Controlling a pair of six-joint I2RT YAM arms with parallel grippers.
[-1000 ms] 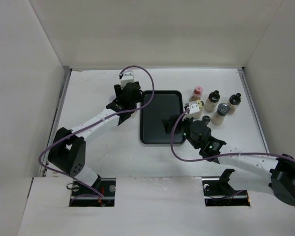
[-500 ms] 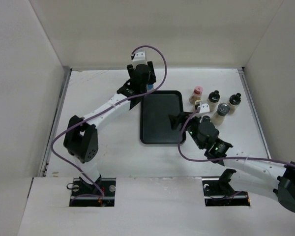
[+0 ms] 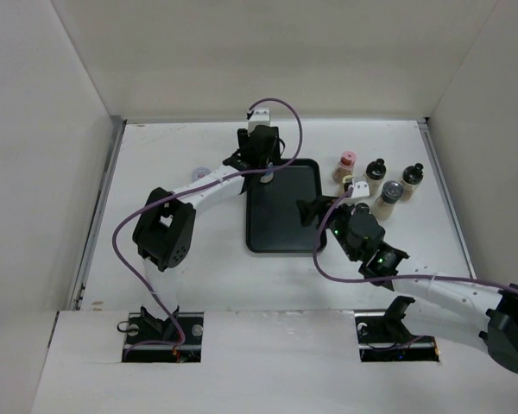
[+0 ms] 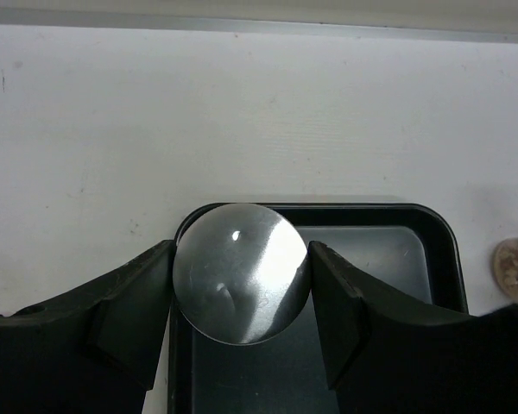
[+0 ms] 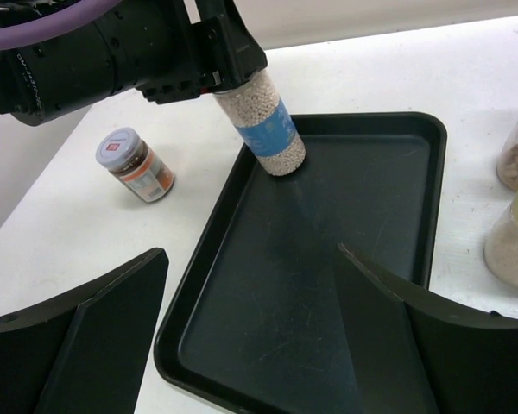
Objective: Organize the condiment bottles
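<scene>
My left gripper [image 3: 263, 169] is shut on a blue-labelled bottle [image 5: 264, 128] of beige pellets with a silver cap [image 4: 240, 272]. It holds the bottle tilted, with its base at the far left corner of the black tray [image 3: 276, 226]. My right gripper [image 3: 309, 213] is open and empty over the tray's right side, its fingers [image 5: 86, 328] wide apart. Several bottles stand right of the tray: a pink-capped one [image 3: 346, 163], a yellow-capped one [image 3: 350, 185], two black-capped ones [image 3: 375, 172] and a grey-capped one [image 3: 387, 197].
A grey-capped jar with an orange label [image 5: 136, 164] is on the table left of the tray, also in the top view [image 3: 200, 172]. White walls enclose the table on three sides. The tray floor [image 5: 328, 276] holds only the bottle's base.
My left arm has swung right with the blue-labelled bottle, from left of the tray to its far left corner. The right gripper shifted slightly and has since stayed still.
</scene>
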